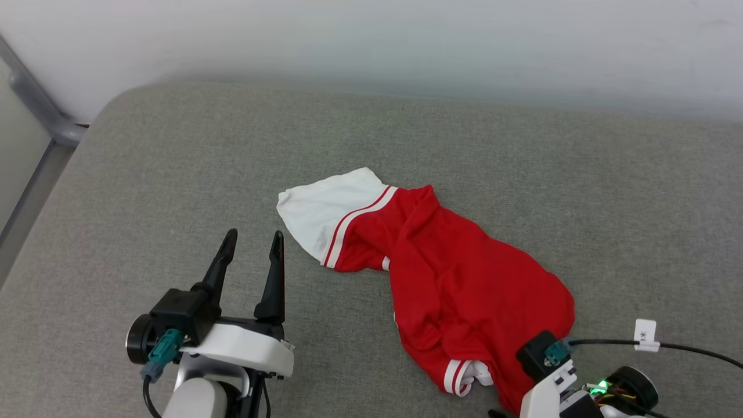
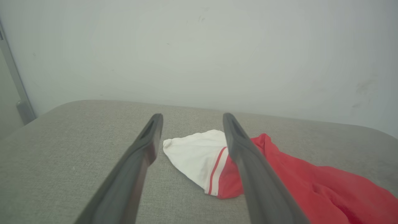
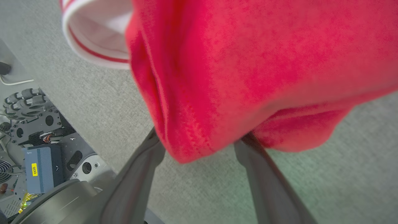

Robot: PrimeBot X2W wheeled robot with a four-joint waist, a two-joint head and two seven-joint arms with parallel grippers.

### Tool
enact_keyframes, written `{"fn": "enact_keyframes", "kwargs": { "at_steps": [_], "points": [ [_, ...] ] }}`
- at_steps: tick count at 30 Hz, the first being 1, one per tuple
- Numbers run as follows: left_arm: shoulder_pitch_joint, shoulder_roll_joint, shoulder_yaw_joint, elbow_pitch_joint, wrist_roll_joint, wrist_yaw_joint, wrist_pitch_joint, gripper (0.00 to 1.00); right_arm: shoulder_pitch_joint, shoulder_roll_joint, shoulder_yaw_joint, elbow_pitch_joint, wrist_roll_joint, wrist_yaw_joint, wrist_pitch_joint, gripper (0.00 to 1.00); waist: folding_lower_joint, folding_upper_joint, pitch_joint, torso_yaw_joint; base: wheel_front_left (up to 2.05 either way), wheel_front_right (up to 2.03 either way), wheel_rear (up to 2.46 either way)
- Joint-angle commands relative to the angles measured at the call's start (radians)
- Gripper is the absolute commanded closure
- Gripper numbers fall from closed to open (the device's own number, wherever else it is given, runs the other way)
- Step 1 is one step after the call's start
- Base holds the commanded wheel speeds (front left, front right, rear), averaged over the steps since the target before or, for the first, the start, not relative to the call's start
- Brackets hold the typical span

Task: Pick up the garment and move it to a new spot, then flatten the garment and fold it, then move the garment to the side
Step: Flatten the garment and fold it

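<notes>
Garment [image 1: 464, 278] lies crumpled near the spread left tool [image 1: 255, 235] and drapes the spread right tool [image 3: 200, 138]; yellow label [image 3: 34, 169] reads 008.

Yellow sticker [image 3: 34, 169] on blue box [image 3: 46, 169]: "008", sideways. White cable tag [image 1: 645, 335]: mark unreadable.

A grey, woven-fabric padded worktop [image 1: 174, 174] with a rounded far-left corner spreads across the head view, its weave fine and even. Just behind its far edge rises a plain, pale grey-white wall [image 1: 371, 40]. At the left a grey metal bar [image 1: 35, 98] slants down beside that corner. The light is soft and diffuse, casting only faint shadows. In the left wrist view, small dark scuff marks [image 2: 363, 85] dot the wall's right part.
</notes>
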Motion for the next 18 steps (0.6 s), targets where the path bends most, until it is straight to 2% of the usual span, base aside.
{"fn": "enact_keyframes", "kwargs": {
  "at_steps": [1, 3, 4, 5, 6, 13, 18],
  "points": [
    [-0.019, -0.003, 0.008, -0.008, 0.007, -0.004, -0.002, 0.00, 0.007, 0.002, 0.012, 0.048, 0.024, -0.001, 0.024, 0.00, 0.0000, 0.0000, 0.012, 0.010, 0.00, 0.00, 0.00],
    [-0.014, -0.009, 0.015, -0.009, 0.011, -0.009, -0.002, 0.00, 0.010, 0.002, 0.029, 0.082, 0.048, -0.001, 0.058, 0.00, 0.0000, 0.0000, 0.016, 0.012, 0.00, 0.00, 0.00],
    [-0.014, -0.012, 0.018, -0.009, 0.014, -0.012, -0.002, 0.00, 0.009, 0.007, 0.033, 0.088, 0.063, -0.001, 0.071, 0.53, 0.0000, 0.0000, 0.018, 0.013, 0.00, 0.00, 0.00],
    [-0.013, -0.015, 0.021, -0.008, 0.017, -0.015, -0.002, 0.00, 0.002, 0.007, 0.037, 0.087, 0.073, -0.001, 0.078, 0.92, 0.0000, 0.0000, 0.018, 0.013, 0.00, 0.00, 0.00],
    [-0.012, -0.017, 0.025, -0.007, 0.018, -0.016, -0.002, 0.00, -0.002, 0.008, 0.037, 0.080, 0.083, -0.001, 0.079, 1.00, 0.0000, 0.0000, 0.017, 0.012, 0.00, 0.00, 0.00],
    [0.001, -0.028, 0.047, 0.004, 0.034, -0.028, -0.002, 0.00, -0.095, 0.010, -0.037, -0.074, 0.058, -0.001, -0.059, 1.00, 0.0000, 0.0000, -0.009, 0.000, 0.00, 0.00, 0.00],
    [0.007, -0.032, 0.054, 0.006, 0.041, -0.033, -0.002, 0.00, -0.134, 0.040, -0.108, -0.150, 0.011, -0.001, -0.131, 1.00, 0.0000, 0.0000, -0.022, -0.011, 0.00, 0.00, 0.00]
  ]
}}
